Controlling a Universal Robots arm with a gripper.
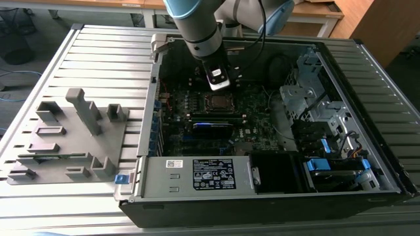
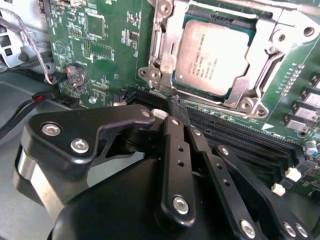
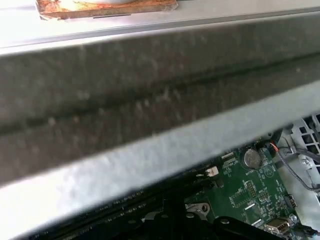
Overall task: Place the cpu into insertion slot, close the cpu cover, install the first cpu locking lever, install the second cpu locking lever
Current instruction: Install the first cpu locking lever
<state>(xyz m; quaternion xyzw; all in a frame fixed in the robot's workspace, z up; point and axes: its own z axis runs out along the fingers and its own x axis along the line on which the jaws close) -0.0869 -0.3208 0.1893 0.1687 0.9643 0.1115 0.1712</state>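
We see the cpu (image 2: 215, 52) seated flat in the insertion slot (image 2: 200, 20) on the green motherboard (image 2: 100, 45), the silvery cpu cover (image 2: 280, 35) lying around it. Just beyond the socket's near edge, our claw (image 2: 180, 107) points at it, fingers pressed together, holding nothing, tips near a thin lever by the memory slots (image 2: 235, 140).

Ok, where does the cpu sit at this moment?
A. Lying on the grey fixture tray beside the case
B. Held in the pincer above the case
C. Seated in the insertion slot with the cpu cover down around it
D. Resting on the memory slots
C: in the second wrist view the cpu lies flat in the insertion slot, with the cpu cover framing it, while the pincer sits just short of the socket.
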